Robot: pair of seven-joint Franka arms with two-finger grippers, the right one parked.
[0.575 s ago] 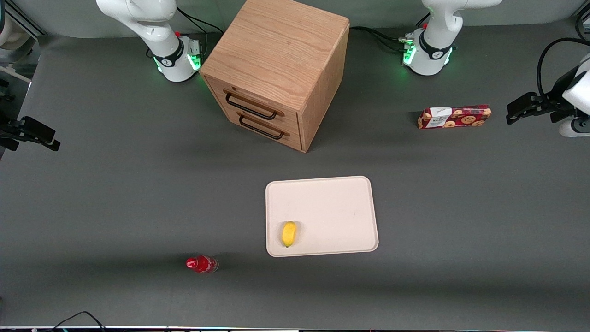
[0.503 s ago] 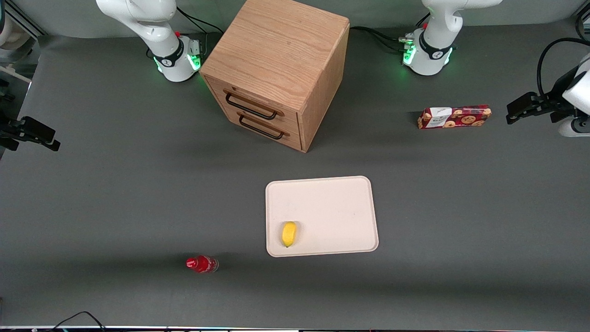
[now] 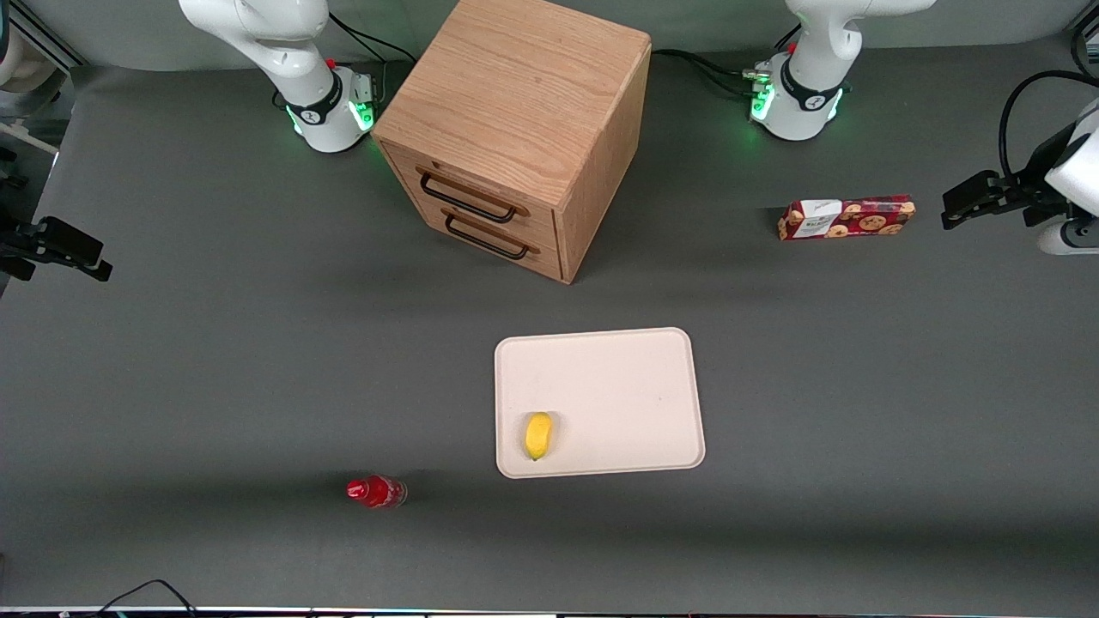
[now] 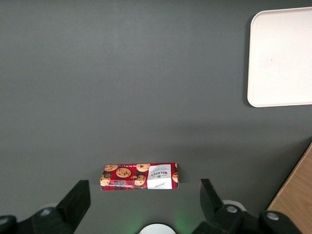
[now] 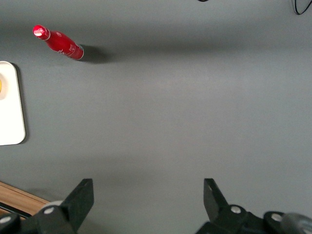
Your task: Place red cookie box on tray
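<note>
Red cookie box (image 3: 847, 218) lying flat on the grey worktop (image 3: 258, 360), toward the working arm's end, long axis running sideways across the front view. White label patch at the end nearer the wooden drawer cabinet (image 3: 515, 129); "WALKERS" just readable there in the left wrist view (image 4: 140, 176) (finer print too small to make out), chocolate-chip cookies printed along the rest. Well apart from the cream-white tray (image 3: 599, 402), and farther from the front camera than it. Nothing touching the box.

Gripper (image 3: 960, 204) hanging near the box's plain end, clear of it, holding nothing; fingers (image 4: 77, 200) spread wide in the left wrist view, wider than the box is long.

On the tray, a small yellow lemon-like fruit (image 3: 538, 435) near one corner. Red bottle (image 3: 376, 492) standing upright on the worktop, beside the tray toward the parked arm's end; label unreadable.
</note>
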